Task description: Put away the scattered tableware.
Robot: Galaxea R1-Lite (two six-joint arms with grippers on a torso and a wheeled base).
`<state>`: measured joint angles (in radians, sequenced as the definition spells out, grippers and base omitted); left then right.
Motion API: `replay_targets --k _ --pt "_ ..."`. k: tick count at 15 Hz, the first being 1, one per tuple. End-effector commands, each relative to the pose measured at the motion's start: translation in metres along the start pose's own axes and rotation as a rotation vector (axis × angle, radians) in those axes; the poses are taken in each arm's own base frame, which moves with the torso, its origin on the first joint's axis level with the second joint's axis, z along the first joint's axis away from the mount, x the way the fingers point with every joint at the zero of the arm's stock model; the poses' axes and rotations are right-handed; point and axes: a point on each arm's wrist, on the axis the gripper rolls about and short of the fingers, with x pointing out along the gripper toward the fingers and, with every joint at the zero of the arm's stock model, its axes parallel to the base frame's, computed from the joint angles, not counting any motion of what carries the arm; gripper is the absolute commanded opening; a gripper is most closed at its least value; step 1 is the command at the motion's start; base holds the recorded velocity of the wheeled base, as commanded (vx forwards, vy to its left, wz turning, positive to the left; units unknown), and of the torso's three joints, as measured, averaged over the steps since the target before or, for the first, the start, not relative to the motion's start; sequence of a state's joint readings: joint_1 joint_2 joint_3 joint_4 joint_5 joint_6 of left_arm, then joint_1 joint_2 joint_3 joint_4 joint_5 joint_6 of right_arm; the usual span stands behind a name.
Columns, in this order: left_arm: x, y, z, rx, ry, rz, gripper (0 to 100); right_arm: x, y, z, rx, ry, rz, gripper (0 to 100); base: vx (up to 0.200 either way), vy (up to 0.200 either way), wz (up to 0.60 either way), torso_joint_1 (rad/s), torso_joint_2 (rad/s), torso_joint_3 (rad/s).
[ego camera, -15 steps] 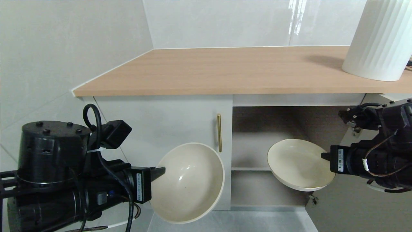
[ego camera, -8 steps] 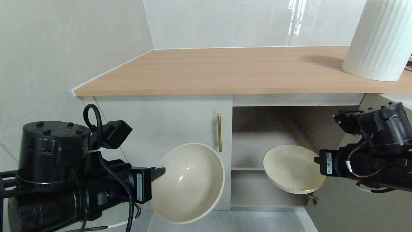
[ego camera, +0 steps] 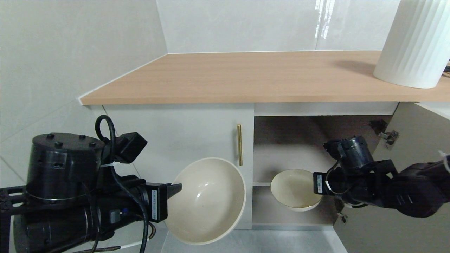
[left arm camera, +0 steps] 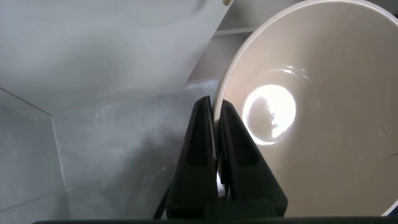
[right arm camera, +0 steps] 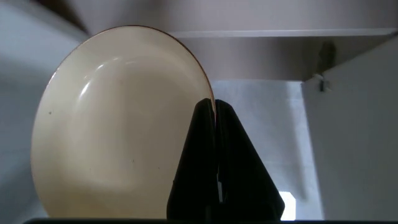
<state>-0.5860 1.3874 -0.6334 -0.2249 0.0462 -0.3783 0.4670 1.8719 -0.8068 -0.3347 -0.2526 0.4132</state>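
A large cream bowl hangs tilted in front of the shut left cabinet door, low on the left; my left gripper is shut on its rim. My right gripper is shut on the rim of a smaller cream plate with a thin dark edge. That plate sits inside the open right cabinet bay, level with the shelf edge. In both wrist views the fingers pinch the rims.
A wooden countertop runs above the cabinet, with a tall white ribbed container at its right end. The shut left door carries a brass handle. The open right door stands at the far right with its hinge showing.
My right arm has carried the plate leftward, down and deeper into the open cabinet bay. The left gripper and its bowl have barely moved.
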Motion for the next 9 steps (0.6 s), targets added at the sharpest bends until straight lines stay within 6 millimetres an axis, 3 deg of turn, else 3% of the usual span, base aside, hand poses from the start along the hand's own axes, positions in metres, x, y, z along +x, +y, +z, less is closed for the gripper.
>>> replay_targets --k 1,5,9 --pt "0.001 0.0 0.0 0.0 0.003 0.001 0 0.048 -0.004 -0.018 0.019 0.041 -0.039 0 0.0 0.0 0.0 0.0 0.0 0.0" --pt "0.005 0.0 -0.002 0.0 0.015 0.008 0 0.088 -0.016 -0.014 0.083 0.002 -0.075 0 0.0 0.0 0.0 0.0 0.0 0.0" --pt "0.007 0.001 -0.003 0.001 0.025 0.011 0 0.109 -0.027 -0.009 0.154 -0.053 -0.126 0 0.0 0.0 0.0 0.0 0.0 0.0"
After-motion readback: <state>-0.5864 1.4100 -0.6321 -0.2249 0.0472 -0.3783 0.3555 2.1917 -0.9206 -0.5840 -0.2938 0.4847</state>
